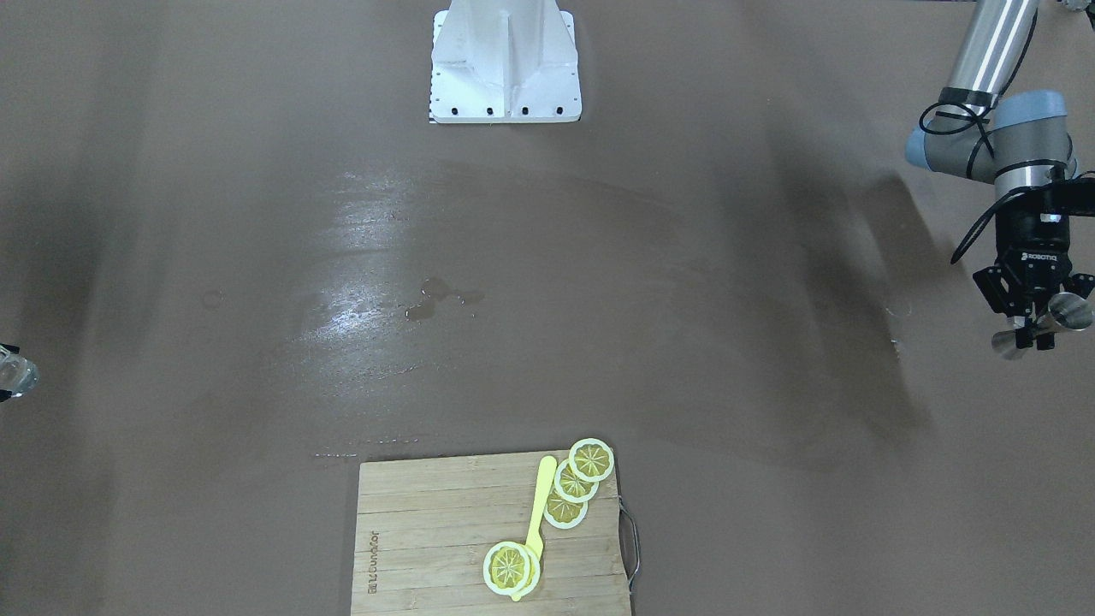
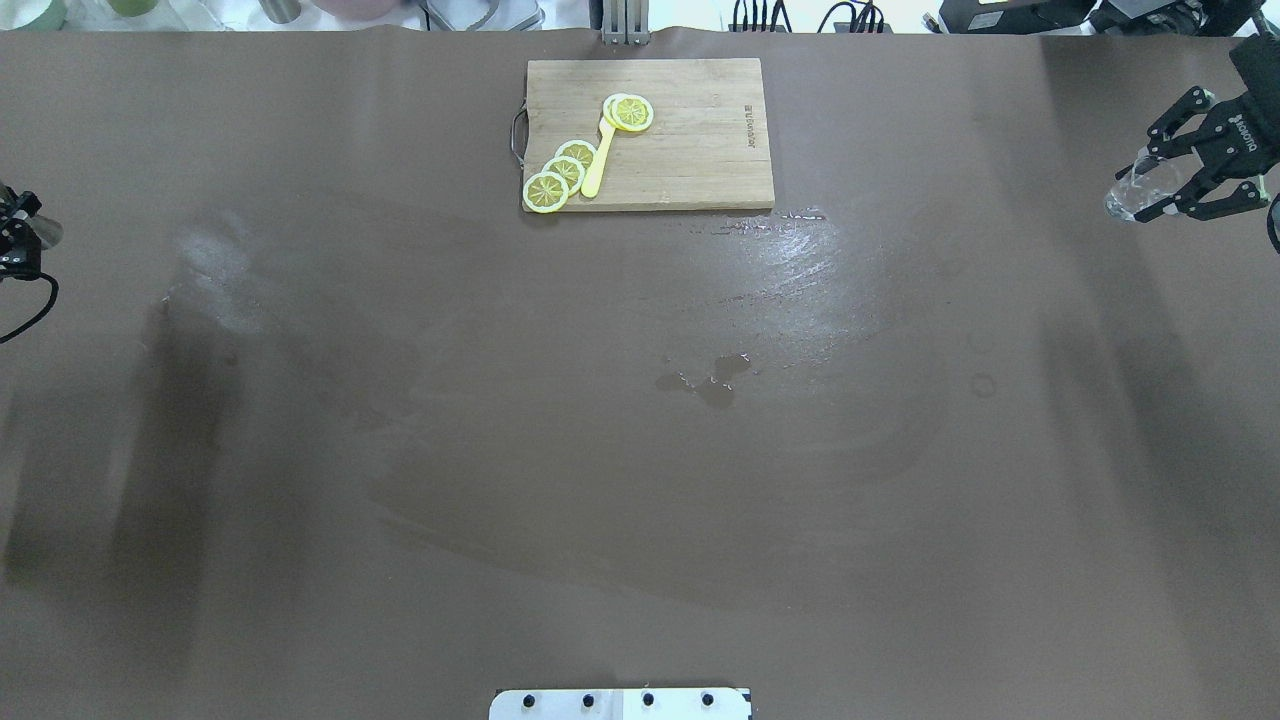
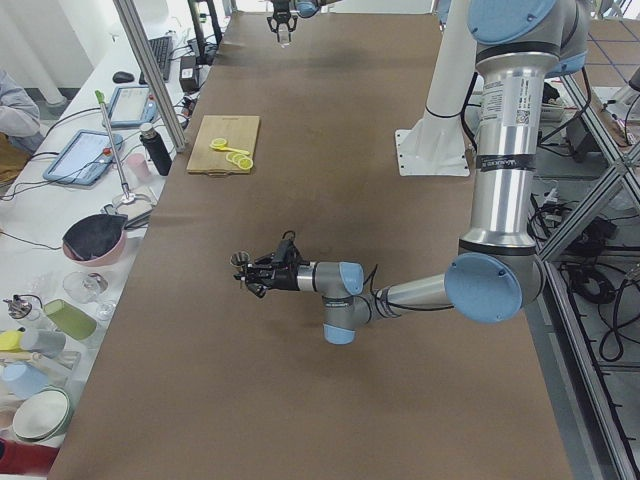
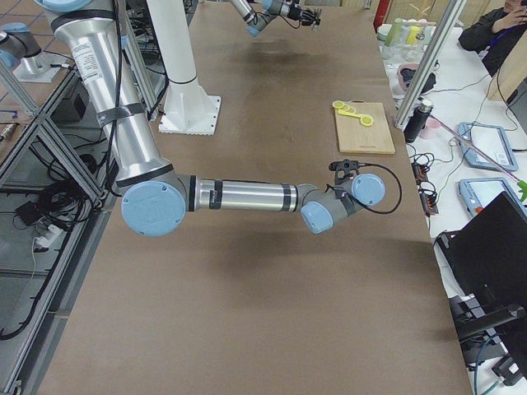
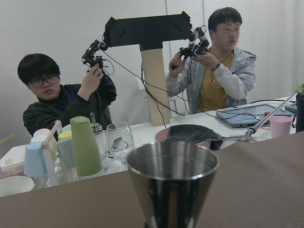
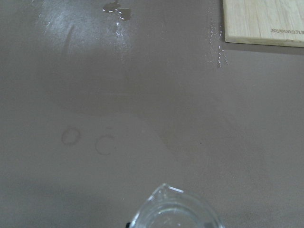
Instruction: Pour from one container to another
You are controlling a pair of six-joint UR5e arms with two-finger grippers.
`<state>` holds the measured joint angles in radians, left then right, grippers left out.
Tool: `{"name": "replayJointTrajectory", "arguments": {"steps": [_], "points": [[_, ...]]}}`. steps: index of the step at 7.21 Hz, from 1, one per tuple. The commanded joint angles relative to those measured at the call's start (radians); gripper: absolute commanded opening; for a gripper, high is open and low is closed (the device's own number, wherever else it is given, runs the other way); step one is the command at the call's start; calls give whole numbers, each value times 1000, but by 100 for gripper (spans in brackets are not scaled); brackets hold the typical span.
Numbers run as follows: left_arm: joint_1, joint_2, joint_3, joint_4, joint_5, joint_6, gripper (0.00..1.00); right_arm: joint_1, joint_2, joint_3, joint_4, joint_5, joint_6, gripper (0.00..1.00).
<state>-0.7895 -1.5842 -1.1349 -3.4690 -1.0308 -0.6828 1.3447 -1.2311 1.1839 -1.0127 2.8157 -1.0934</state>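
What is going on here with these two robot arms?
The left claw grips a metal jigger, and the right claw grips a clear glass. They are at opposite ends of the table, far apart, so nothing is being poured right now. A small puddle sits mid-table.

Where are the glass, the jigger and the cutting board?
glass (image 2: pixel 1135 190): overhead view, its clear wall.
jigger (image 5: pixel 173 194): left wrist view, upper cone's outer wall.
cutting board (image 2: pixel 690 150): overhead view, bare wood.
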Motion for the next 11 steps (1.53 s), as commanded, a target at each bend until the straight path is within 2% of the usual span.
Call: {"name": "replayJointTrajectory", "arguments": {"steps": [1, 3, 4, 5, 6, 7, 8, 10, 11], "points": [[36, 4, -57, 146, 80, -14, 0, -1, 33, -4, -1, -2, 221, 0], [93, 33, -188, 345, 220, -166, 0, -2, 39, -6, -1, -8, 312, 0], [101, 50, -200, 361, 245, -206, 0, -2, 39, -6, 2, -12, 335, 0], [131, 84, -235, 390, 280, -234, 0, -2, 54, -4, 0, -53, 340, 0], [216, 169, -326, 515, 355, -370, 0, -18, 73, 6, 0, -85, 406, 0], [255, 203, -357, 601, 411, -479, 0, -30, 73, 17, 3, -93, 431, 0], [283, 211, -349, 607, 426, -515, 0, -42, 73, 31, 17, -94, 475, 0], [302, 236, -295, 613, 426, -731, 0, -108, 73, 34, 179, -174, 660, 0], [306, 236, -280, 620, 425, -760, 0, -136, 70, 31, 243, -197, 716, 0]]}}
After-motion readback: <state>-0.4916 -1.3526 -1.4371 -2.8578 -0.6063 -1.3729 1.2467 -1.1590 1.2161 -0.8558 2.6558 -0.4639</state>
